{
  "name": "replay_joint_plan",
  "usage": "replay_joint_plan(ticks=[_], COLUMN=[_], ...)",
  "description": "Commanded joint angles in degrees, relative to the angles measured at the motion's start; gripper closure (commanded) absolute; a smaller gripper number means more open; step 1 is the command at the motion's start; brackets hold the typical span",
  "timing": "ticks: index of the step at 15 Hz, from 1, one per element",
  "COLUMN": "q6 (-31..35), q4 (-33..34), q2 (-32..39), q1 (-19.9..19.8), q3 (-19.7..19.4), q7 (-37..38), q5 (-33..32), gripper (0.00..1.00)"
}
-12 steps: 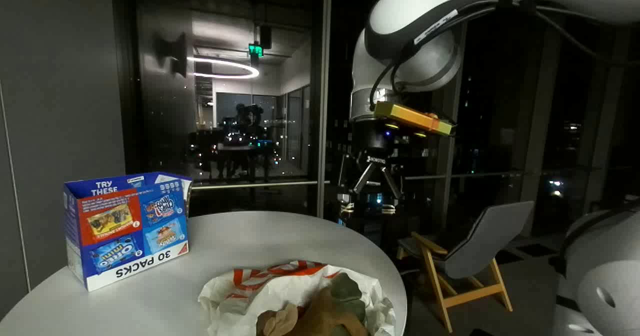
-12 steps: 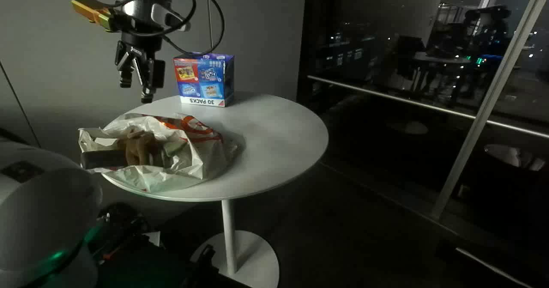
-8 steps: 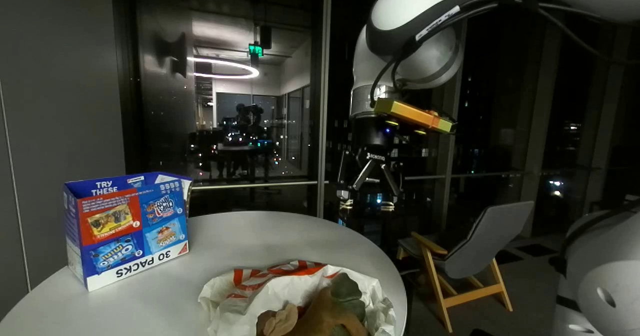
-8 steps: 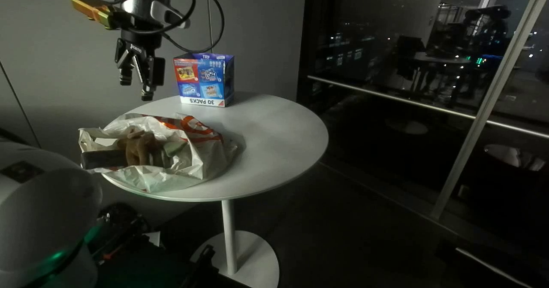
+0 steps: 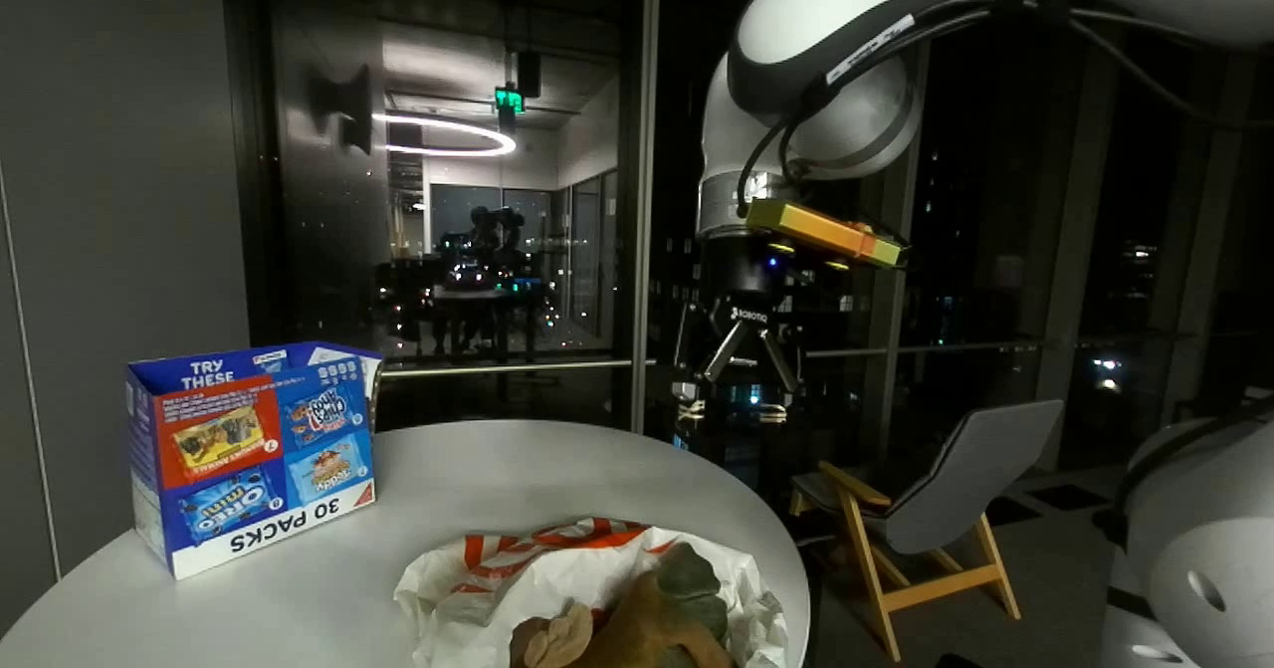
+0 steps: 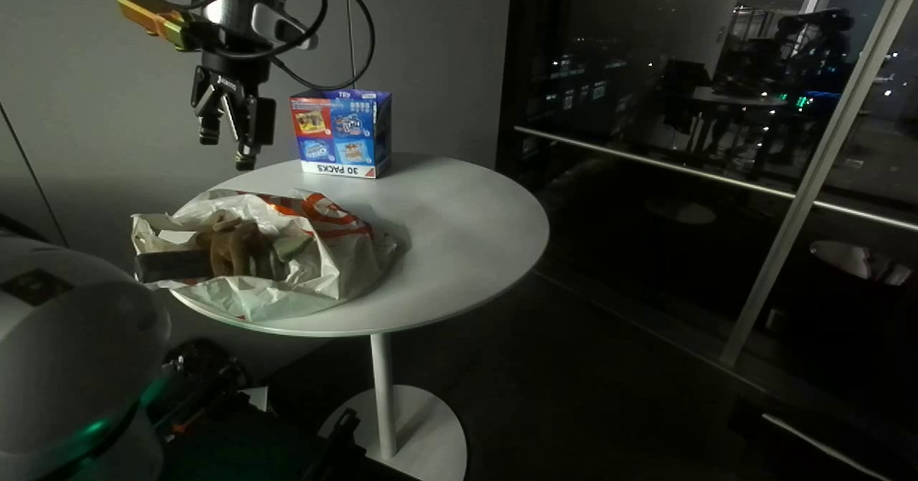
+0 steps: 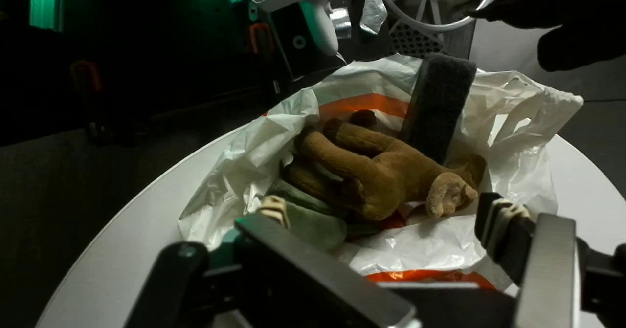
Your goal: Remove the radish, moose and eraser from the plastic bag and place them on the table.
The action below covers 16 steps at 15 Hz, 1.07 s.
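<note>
The white plastic bag (image 7: 523,171) with red print lies open on the table (image 6: 473,223). The brown plush moose (image 7: 391,171) lies on its side in its mouth and also shows in both exterior views (image 5: 637,628) (image 6: 233,251). The dark block-shaped eraser (image 7: 440,108) leans beside the moose; it also shows in an exterior view (image 6: 172,266). Green leaf-like parts of the radish (image 7: 315,225) show partly under the moose; the rest is hidden. My gripper (image 7: 389,211) is open and empty, above the bag; it hangs over the table's level in both exterior views (image 5: 729,410) (image 6: 227,151).
A blue and red snack box (image 5: 249,449) stands on the table behind the bag, also in an exterior view (image 6: 337,133). The bag lies near the table's rim, beside the robot's base (image 6: 72,373). A grey chair (image 5: 975,479) stands on the floor beyond the table.
</note>
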Motion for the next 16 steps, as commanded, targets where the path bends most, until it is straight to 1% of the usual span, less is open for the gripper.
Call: replay_joint_plan(ticks=[1, 3, 4, 6, 8, 10, 13, 15, 16], q6=[-0.12, 1.51, 2.79, 5.96, 13.13, 21.24, 33.53, 39.94, 41.44], q4=[-1.31, -3.59, -4.68, -6.45, -8.07, -8.80, -9.18, -9.46, -9.28], q2=[0.96, 2.10, 2.72, 5.93, 9.67, 14.59, 20.58, 23.37, 24.86], q1=[1.60, 3.51, 4.15, 6.76, 7.77, 8.94, 7.76, 5.85, 4.99], q3=[1.77, 3.32, 4.55, 6.14, 8.60, 9.82, 12.39, 14.43, 14.88], q7=[-4.79, -7.77, -7.89, -10.78, -10.45, -11.37, -7.08, -0.57, 2.62], q5=[0.99, 1.69, 1.67, 3.18, 3.23, 2.58, -3.28, -11.76, -15.81], gripper=[0.00, 0.00, 0.00, 0.00, 0.00, 0.00, 0.00, 0.00, 0.00])
